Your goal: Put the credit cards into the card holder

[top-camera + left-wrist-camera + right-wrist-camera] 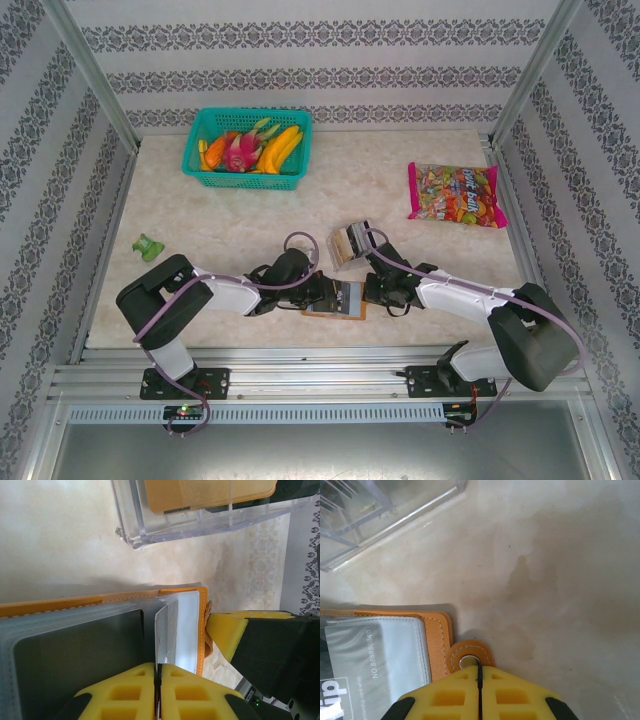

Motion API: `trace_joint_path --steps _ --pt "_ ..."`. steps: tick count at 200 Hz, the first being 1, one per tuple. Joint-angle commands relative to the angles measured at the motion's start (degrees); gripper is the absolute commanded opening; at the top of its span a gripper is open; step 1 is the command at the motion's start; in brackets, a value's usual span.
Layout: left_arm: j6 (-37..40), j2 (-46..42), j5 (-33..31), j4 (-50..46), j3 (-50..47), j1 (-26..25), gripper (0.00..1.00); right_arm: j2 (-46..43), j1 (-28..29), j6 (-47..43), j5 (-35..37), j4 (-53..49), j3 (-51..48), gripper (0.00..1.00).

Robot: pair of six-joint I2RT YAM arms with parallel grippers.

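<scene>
The card holder [337,299] lies open near the table's front edge, orange-brown with clear inner sleeves. In the left wrist view my left gripper [158,667] is opening around a white credit card [161,632] that stands edge-on over the card holder's sleeves [187,625]. A dark card [75,655] sits in a sleeve beside it. My right gripper [480,667] is shut on the card holder's snap tab [469,655] at its right edge. A grey numbered card [375,662] shows in a sleeve there. From above, both grippers [322,290] [374,292] flank the card holder.
A small clear plastic box [350,243] with cards stands just behind the card holder; it holds an orange card [200,492]. At the back are a teal fruit basket [248,150] and a candy bag [455,194]. A green object [149,246] lies at the left.
</scene>
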Motion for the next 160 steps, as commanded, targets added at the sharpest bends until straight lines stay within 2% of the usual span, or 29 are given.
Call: trace_joint_path --steps 1,32,69,86,160 --pt "3.1 0.3 -1.6 -6.0 2.2 -1.8 0.20 1.2 0.1 -0.2 -1.7 -2.5 -2.2 0.08" --pt "6.2 -3.3 -5.3 -14.6 3.3 -1.9 0.28 1.0 0.1 -0.1 -1.3 -2.6 -2.1 0.08" --pt "7.3 -4.5 -5.6 -17.0 3.4 -2.0 0.28 1.4 0.1 -0.2 -1.6 -2.5 -1.9 0.08" --pt "7.6 -4.2 -5.2 -16.6 3.6 -2.0 0.23 1.4 0.2 -0.3 -1.6 -2.2 -1.8 0.08" --pt "8.7 -0.1 -2.3 -17.7 7.4 -2.7 0.16 2.3 0.4 -0.4 -2.3 -1.6 -1.7 0.08"
